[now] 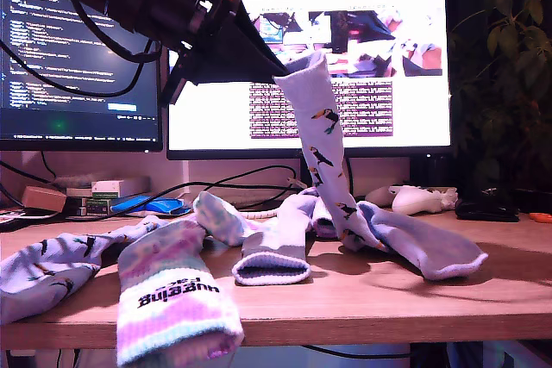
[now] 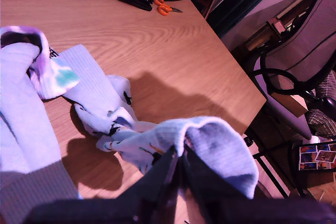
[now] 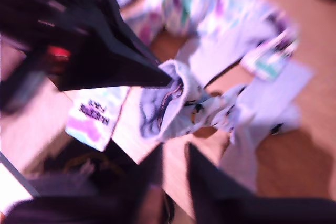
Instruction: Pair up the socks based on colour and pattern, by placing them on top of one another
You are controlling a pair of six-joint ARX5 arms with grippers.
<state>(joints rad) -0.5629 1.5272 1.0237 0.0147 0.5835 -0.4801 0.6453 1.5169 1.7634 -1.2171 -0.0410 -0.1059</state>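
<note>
Exterior view: my first gripper [image 1: 283, 77] clamps the bird-print sock [image 1: 323, 131] high to free it; my second gripper [image 3: 175, 156] waits, fingers apart.

Lavender sock [image 1: 321, 127], apparently toucan-printed, hangs cuff uppermost; tie-dye sock [image 1: 172, 290] lies flat.

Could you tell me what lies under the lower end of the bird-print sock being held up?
The bird-print sock, shut in my first gripper, trails its foot over a plain lavender sock on the table. Anything further beneath that overlap is covered.
</note>
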